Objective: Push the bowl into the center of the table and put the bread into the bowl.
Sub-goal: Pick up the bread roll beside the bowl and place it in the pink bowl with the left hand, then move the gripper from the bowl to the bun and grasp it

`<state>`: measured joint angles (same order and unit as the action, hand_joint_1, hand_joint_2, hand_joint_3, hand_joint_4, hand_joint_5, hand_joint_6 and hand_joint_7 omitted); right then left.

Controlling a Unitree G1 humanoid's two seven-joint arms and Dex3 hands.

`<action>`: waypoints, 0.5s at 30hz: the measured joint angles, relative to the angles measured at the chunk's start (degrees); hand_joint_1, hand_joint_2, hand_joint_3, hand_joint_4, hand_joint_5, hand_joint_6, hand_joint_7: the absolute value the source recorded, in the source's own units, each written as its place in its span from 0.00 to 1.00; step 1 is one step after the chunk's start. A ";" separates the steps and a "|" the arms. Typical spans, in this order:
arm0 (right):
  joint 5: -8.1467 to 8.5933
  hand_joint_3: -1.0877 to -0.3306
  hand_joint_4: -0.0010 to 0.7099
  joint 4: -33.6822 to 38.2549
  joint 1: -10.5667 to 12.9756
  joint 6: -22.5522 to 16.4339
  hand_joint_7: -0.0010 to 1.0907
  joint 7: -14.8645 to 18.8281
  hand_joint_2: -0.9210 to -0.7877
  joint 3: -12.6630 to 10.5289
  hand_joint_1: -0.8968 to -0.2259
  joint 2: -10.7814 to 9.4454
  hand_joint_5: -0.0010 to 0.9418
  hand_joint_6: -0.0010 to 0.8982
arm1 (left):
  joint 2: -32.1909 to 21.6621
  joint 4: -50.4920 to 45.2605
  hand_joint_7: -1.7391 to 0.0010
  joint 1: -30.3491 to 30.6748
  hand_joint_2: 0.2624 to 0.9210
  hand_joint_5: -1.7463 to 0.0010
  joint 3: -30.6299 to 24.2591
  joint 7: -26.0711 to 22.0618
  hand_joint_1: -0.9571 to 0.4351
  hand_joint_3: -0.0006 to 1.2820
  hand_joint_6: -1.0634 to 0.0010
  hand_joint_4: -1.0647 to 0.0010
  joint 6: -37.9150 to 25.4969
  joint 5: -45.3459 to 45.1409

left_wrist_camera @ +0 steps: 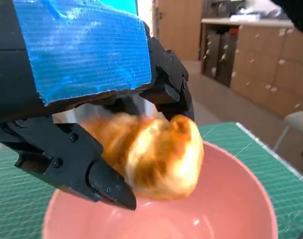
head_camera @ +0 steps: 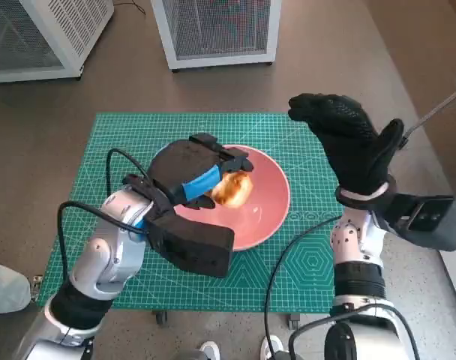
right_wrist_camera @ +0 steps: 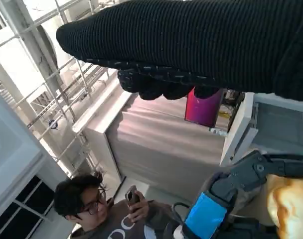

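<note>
My left hand (head_camera: pixel 202 176) pinches the bread (head_camera: pixel 232 188) just above the pink bowl (head_camera: pixel 269 214), which sits mid-counter; release means straight down. Farther off, my right hand (head_camera: pixel 348 142) hovers spread and empty over the counter's right edge.

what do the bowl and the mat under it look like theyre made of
Bowl: likely smooth plastic or glazed ceramic; even pink with a soft sheen, so either fits. Mat: looks like a matte green rubbery cutting mat, judging by its printed pale grid lines.
</note>
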<state>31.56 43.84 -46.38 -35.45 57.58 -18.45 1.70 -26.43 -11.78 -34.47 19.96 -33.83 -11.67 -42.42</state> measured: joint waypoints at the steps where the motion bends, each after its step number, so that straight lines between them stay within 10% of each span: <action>1: 0.00 0.81 0.53 0.00 0.01 0.02 0.00 0.00 0.00 0.03 0.65 0.00 0.00 0.66 | 0.07 -0.73 0.99 0.11 0.79 1.00 -0.40 -1.14 0.54 0.00 0.72 0.97 -0.76 0.85; 15: 0.01 0.82 0.53 0.02 0.15 0.03 0.00 -0.05 0.00 0.46 0.65 -0.25 0.00 0.66 | -0.59 -18.92 0.99 5.66 0.77 1.00 -10.50 -9.05 0.55 0.00 0.78 1.00 -12.42 12.78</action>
<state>31.56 43.86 -46.23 -35.42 57.54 -17.99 1.45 -27.03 -30.69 -28.81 9.46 -42.88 -24.09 -29.64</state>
